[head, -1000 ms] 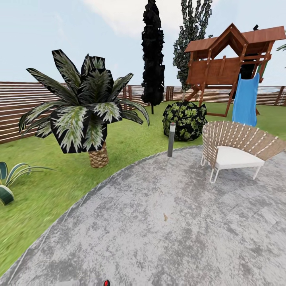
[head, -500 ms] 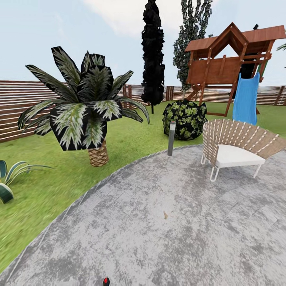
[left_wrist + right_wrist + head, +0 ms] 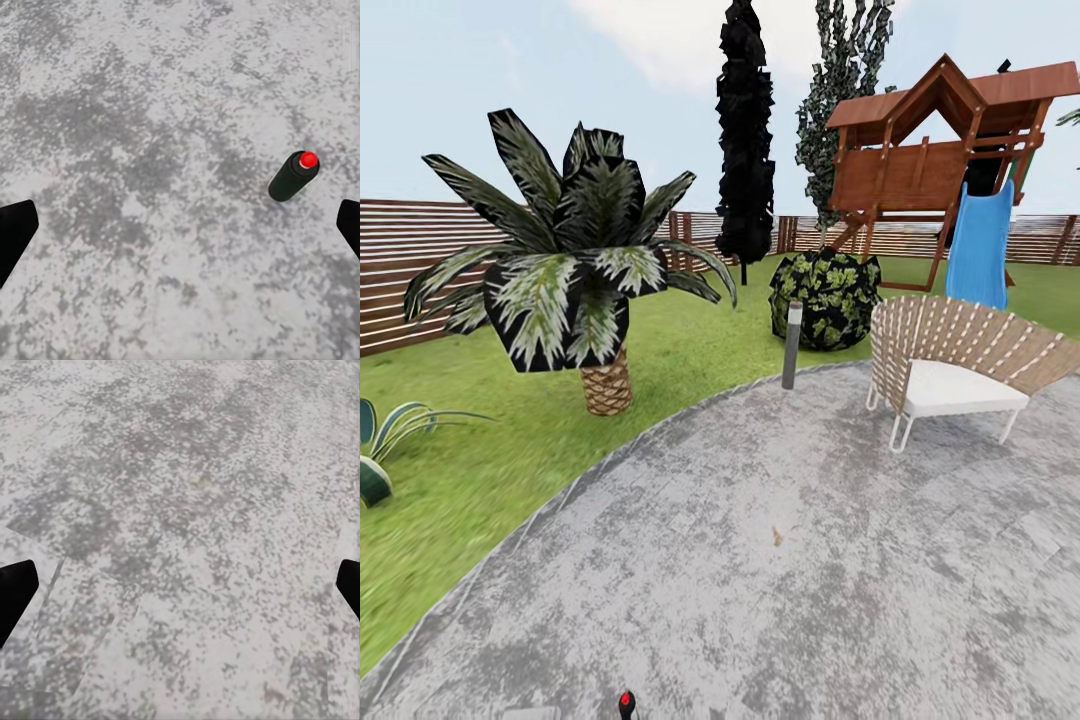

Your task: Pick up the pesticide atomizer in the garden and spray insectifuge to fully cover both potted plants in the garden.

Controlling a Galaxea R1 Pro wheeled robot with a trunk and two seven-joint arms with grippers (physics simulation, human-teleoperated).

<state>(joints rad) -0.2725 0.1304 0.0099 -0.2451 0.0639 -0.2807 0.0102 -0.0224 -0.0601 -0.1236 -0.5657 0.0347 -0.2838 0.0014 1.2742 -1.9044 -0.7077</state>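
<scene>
On grey paving, ringed by lawn and slatted fence, a palm, bush, post, chair and playhouse with slide stand ahead. Both pincers, left and right, hang spread wide and empty over the paving. A dark red-tipped cylinder shows beneath the left pincer; it is the atomizer, and a rosette plant can be made out at the head view's left edge.

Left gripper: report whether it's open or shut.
Open. In the left wrist view the left gripper's dark fingertips sit at opposite edges, grey paving and the red-tipped atomizer between them.
</scene>
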